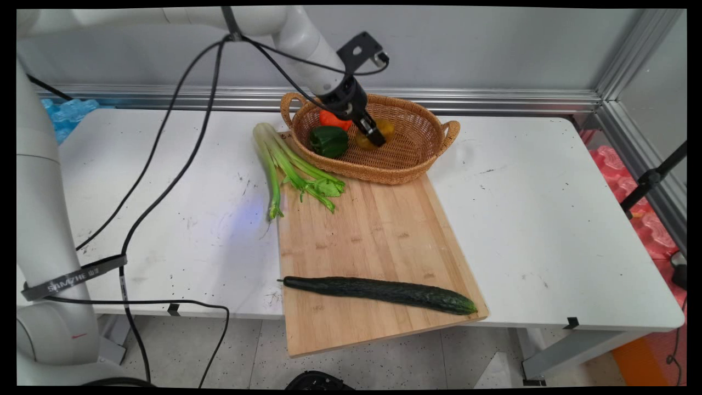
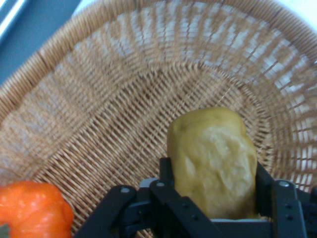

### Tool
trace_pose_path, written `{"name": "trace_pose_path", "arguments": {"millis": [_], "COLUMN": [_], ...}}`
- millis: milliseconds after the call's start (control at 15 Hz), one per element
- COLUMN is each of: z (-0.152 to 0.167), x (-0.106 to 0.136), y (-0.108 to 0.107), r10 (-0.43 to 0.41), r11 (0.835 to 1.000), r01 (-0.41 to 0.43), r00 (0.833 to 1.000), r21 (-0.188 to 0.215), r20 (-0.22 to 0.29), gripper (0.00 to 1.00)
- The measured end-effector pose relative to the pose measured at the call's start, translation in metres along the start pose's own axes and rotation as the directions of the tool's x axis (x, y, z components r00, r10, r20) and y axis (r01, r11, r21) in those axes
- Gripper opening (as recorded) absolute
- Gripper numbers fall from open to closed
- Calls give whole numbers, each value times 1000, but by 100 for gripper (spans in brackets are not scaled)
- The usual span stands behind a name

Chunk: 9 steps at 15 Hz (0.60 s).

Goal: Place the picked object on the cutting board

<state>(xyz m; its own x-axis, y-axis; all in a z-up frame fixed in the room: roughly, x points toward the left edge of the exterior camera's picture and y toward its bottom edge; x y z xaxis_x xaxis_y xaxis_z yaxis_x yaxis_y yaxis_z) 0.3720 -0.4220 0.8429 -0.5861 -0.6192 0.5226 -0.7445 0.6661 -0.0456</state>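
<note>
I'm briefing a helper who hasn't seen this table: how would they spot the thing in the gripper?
Find the wicker basket at the table's far edge. Inside, the gripper is closed on a yellow pepper, the only yellow item beside the green pepper and orange pepper.

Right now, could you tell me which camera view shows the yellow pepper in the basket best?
The hand view: the yellow pepper fills the centre, between the fingers of the gripper, which are closed on its sides, with the wicker basket behind it. In the main view the pepper is small and partly hidden by the gripper.

Woven wicker basket point(image 1: 408, 159), wooden board point(image 1: 378, 241)
</note>
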Motion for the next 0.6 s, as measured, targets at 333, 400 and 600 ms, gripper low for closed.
{"name": "trace_pose_path", "arguments": {"millis": [333, 400, 600], "z": [-56, -65, -86], "x": [8, 8, 6], "y": [16, 20, 33], "r10": [85, 104, 166], "r11": [996, 994, 985], "r01": [-85, -105, -169], "r00": [996, 994, 984], "r21": [-7, -15, -41], "r20": [-40, -46, -59], "gripper": [0, 0, 0]}}
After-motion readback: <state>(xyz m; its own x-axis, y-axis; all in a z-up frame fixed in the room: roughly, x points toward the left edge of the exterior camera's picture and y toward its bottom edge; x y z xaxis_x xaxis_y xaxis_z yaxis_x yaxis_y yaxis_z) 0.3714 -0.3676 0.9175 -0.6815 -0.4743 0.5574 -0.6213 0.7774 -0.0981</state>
